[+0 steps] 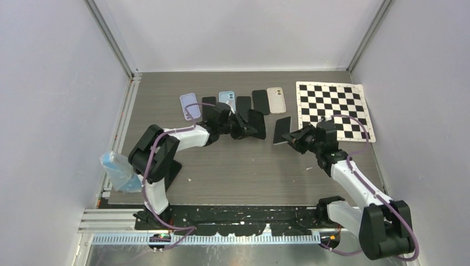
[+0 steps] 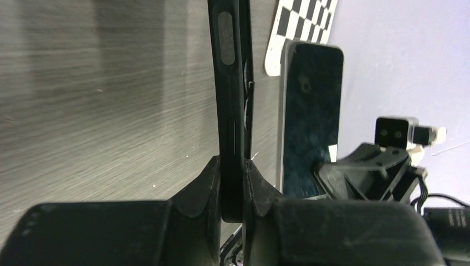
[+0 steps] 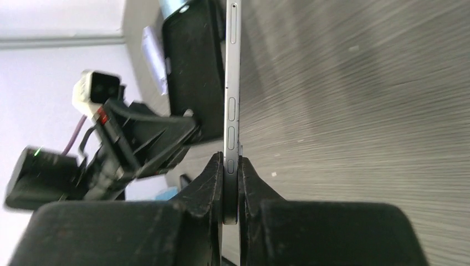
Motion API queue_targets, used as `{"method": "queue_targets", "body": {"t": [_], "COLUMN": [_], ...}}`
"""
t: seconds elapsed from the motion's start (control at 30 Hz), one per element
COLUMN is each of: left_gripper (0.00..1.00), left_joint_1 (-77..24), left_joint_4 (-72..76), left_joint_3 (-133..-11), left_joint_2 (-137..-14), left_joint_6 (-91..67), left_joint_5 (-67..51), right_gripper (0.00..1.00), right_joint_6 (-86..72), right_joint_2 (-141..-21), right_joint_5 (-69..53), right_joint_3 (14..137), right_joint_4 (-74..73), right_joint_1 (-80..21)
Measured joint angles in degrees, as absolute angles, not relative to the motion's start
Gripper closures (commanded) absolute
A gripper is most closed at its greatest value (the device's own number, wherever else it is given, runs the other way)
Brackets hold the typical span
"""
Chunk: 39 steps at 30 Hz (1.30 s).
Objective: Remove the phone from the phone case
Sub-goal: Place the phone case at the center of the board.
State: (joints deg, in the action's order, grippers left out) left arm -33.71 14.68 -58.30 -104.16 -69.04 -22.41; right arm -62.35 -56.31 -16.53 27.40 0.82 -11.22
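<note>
Your left gripper clenched the phone case edge-on, your right gripper clamped the phone edge-on, the two apart, table open toward its near edge

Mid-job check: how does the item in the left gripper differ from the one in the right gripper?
The case, clamped in the left gripper, has a matte black edge; the phone, clamped in the right gripper, has a silver edge. The case's edge looks thicker than the phone's. Both are held edge-on above the table, apart from each other.
</note>
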Motion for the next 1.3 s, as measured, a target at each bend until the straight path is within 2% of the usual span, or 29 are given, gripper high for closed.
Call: {"method": "queue_targets", "body": {"t": [0.27, 0.47, 0.63, 0.7, 0.87, 1.0, 1.17, 1.3], "left_gripper": [0.95, 0.66, 0.5, 0.44, 0.38, 0.29, 0.25, 0.19], "left_joint_1": [-38.61, -38.72, -39.03, -39.2, -39.38, -39.46, -39.48, -39.48], "left_joint_4": [9.26, 8.58, 8.05, 7.33, 4.51, 0.8, -6.83, -14.81], "left_joint_3": [-63.81, -63.86, -63.88, -63.9, -64.2, -63.88, -62.81, -62.65], "left_joint_2": [-111.96, -113.82, -113.82, -113.82, -113.45, -111.44, -105.89, -99.42], "left_joint_6": [-70.7, -72.03, -71.59, -71.26, -69.08, -66.43, -62.26, -57.3], "left_joint_5": [-20.58, -22.31, -24.1, -24.34, -24.93, -24.25, -22.24, -19.14], "right_gripper": [0.99, 0.99, 0.99, 0.95, 0.59, 0.46, 0.36, 0.2], "right_joint_6": [-57.58, -55.86, -54.63, -54.28, -53.45, -52.03, -50.02, -48.95], "right_joint_2": [-67.37, -71.64, -75.16, -77.25, -79.9, -80.14, -80.07, -78.28], "right_joint_5": [-20.49, -24.4, -26.83, -28.05, -28.82, -26.55, -22.85, -20.88], "right_joint_3": [26.7, 26.55, 26.57, 26.63, 27.44, 27.55, 27.55, 28.03], "right_joint_4": [-0.4, 5.19, 9.37, 11.33, 12.71, 9.61, 5.21, 2.83], "right_joint_1": [-3.36, -3.14, -3.11, -3.11, -3.11, -3.11, -3.07, -2.98]}}
